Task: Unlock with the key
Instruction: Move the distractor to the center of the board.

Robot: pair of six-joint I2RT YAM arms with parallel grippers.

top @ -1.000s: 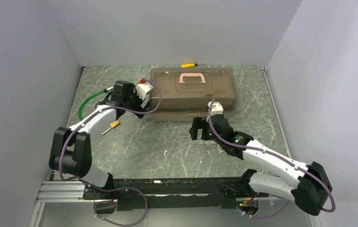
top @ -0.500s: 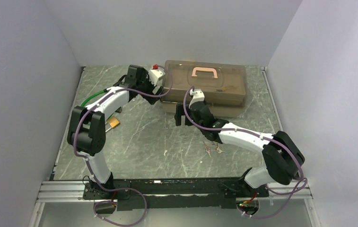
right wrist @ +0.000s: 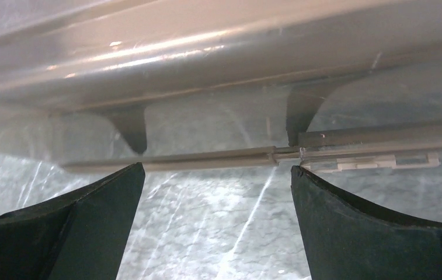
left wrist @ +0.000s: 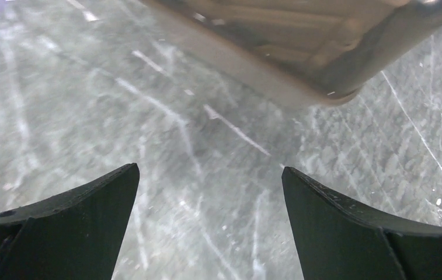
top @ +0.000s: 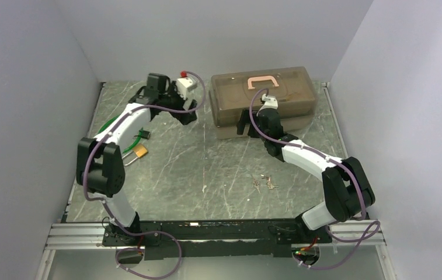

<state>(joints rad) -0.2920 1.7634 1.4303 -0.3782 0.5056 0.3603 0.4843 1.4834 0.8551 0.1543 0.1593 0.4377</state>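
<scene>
The key bunch (top: 264, 184) lies as tiny silver bits on the marble table, right of centre, with no gripper near it. The brass padlock (top: 141, 151) with its silver shackle lies at the left, near the left arm. My left gripper (top: 187, 115) is open and empty, just left of the brown toolbox (top: 262, 99). In the left wrist view the left gripper (left wrist: 209, 169) hovers over bare table below the box corner (left wrist: 323, 64). My right gripper (top: 243, 124) is open at the box's front. In the right wrist view the right gripper (right wrist: 217, 168) faces the box's front latch strip (right wrist: 376, 157).
The translucent brown toolbox with a pink handle (top: 260, 80) stands at the back right, slightly angled. A green cable (top: 112, 123) loops beside the left arm. Grey walls close in the left, back and right sides.
The toolbox has slid to the right and back. Both arms have reached farther back, the right gripper following the box front and the left gripper staying at its left end.
</scene>
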